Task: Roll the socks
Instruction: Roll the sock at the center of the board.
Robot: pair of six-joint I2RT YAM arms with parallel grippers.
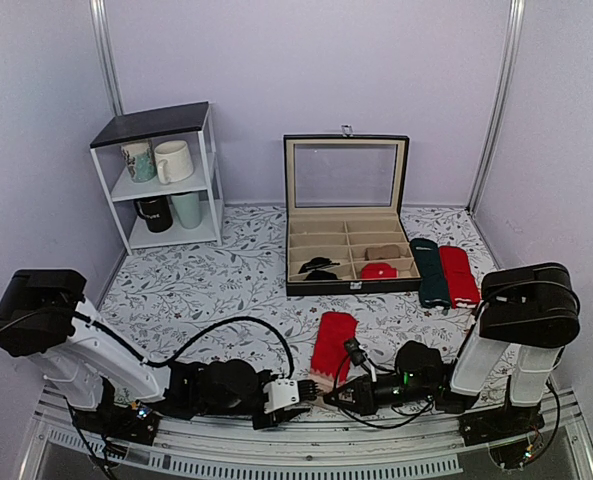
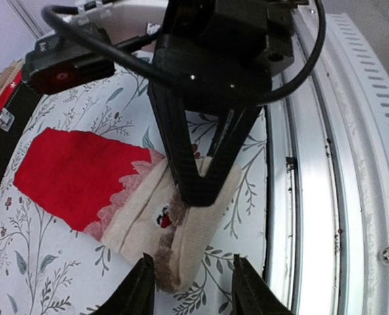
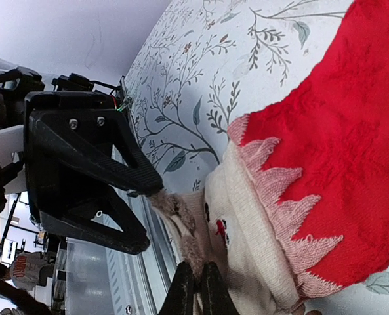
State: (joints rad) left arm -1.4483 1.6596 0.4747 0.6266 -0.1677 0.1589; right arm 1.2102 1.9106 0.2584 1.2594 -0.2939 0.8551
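Note:
The socks (image 1: 333, 345) lie flat near the table's front edge, red body pointing away, beige end (image 2: 138, 210) with small dark and red marks toward the arms. My right gripper (image 3: 194, 292) is shut on the furry rim of that beige end, lifting it slightly. In the left wrist view the right gripper (image 2: 197, 193) pinches the cuff from above. My left gripper (image 2: 193, 289) is open, its two fingers straddling the tip of the beige end, with one finger (image 2: 142, 289) touching the fuzzy edge. The top view shows both grippers meeting, left (image 1: 294, 392) and right (image 1: 329, 398).
A black display case (image 1: 346, 285) with its lid up stands behind the socks. A dark green sock (image 1: 433, 272) and a plain red sock (image 1: 459, 275) lie to its right. A white shelf (image 1: 166, 125) with mugs is at back left. A metal rail (image 2: 306, 197) borders the table.

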